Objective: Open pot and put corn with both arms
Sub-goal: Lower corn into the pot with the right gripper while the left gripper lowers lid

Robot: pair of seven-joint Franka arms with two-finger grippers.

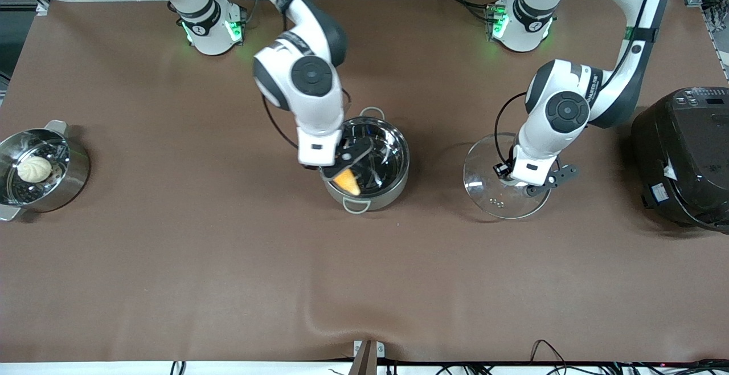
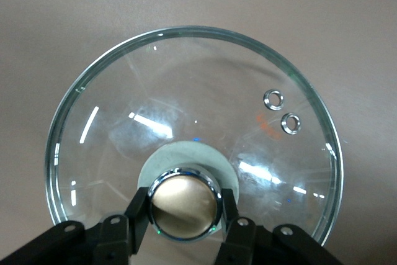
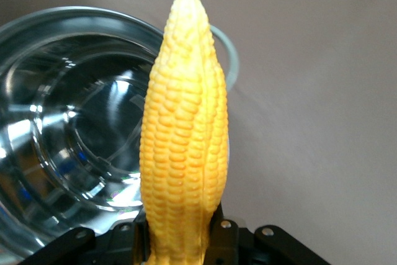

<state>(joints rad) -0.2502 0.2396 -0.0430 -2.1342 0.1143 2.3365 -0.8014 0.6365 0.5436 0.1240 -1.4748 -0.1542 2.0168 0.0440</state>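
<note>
1. The pot stands uncovered mid-table, so opening looks done; nothing lies inside it that I can see.
2. Its glass lid hangs over the table toward the left arm's end, directly under the left gripper, whose fingers pinch the copper knob.
3. The right gripper hangs over the pot's rim, clamped on the corn, tip pointing away from the fingers.
4. Left to do, I judge: lowering and releasing the corn.
</note>
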